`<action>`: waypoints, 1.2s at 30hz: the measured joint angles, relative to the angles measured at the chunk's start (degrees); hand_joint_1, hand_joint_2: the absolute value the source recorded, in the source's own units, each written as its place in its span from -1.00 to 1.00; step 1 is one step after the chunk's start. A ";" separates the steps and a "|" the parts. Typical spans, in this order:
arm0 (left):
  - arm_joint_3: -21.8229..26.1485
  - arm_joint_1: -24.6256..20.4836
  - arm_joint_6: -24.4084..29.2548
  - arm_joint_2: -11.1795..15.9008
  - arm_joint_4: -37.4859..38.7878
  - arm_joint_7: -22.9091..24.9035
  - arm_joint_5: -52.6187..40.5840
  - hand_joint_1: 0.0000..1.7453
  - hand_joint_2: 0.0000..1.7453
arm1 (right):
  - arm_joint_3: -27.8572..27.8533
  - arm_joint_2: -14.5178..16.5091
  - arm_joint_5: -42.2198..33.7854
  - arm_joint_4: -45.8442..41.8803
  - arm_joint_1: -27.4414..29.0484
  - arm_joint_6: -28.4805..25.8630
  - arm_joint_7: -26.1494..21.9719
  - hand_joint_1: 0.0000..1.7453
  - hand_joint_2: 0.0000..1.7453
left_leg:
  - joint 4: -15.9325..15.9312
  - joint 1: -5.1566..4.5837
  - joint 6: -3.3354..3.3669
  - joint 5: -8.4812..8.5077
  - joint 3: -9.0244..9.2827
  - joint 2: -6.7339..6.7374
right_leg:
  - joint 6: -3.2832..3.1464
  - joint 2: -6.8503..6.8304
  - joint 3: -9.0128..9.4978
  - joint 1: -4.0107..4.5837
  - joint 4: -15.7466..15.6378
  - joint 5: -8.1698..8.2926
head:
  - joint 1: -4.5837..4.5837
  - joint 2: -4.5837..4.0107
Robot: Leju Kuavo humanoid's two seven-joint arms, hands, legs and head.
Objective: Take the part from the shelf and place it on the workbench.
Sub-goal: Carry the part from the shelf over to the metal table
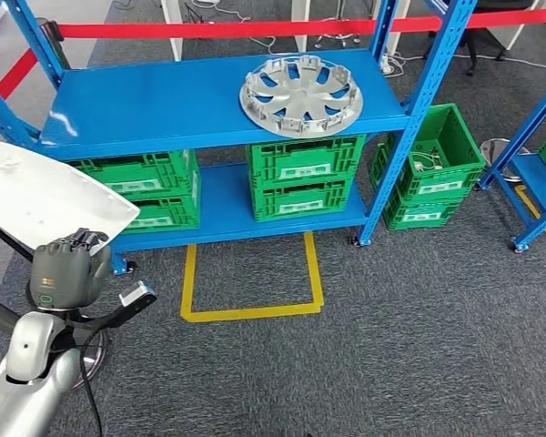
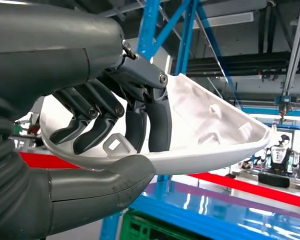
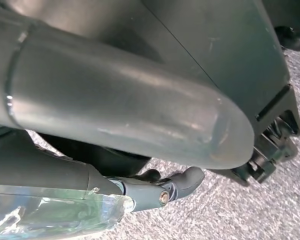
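From the head view, the left robot hand [image 1: 69,270] is at the near left, and it holds a white part [image 1: 47,196] by its near edge. The part is a broad, thin shell that narrows to a point toward the right. It is already off the blue shelf [image 1: 167,105], in the air in front of the shelf's left end. A silver wheel cover [image 1: 301,94] lies on the top board of the shelf, and green crates [image 1: 305,175] stand on the lower board. On the carpet before the shelf there is a yellow tape square [image 1: 251,278]. I see no worktop here, so I judge the carrying is not yet finished.

In the left wrist view, the dark fingers [image 2: 103,115] lie inside the hollow of the white part [image 2: 209,125] and the thick thumb [image 2: 114,172] presses from the outer side, so the rim is pinched between them. The shell looks like smooth, glossy moulded plastic: probably light and rather stiff, but slippery. It is held at one end only, so the long free end may swing or twist. The small ribs and tabs inside seem a better place for grip than the smooth skin. I would put it down gently, because the thin edge could crack.

In the right wrist view, the right robot hand [image 3: 167,187] hangs over the grey carpet. Whether its fingers are spread or curled, I cannot tell.
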 joint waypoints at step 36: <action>3.78 0.58 -1.04 0.93 -0.89 -1.38 2.12 1.00 1.00 | 3.36 0.97 2.81 -0.01 -0.25 -4.73 4.10 -1.00 -1.00 | 0.45 0.19 0.70 5.24 -6.04 -1.29 | -0.04 -0.50 1.09 0.20 16.19 -15.54 | 0.20 0.00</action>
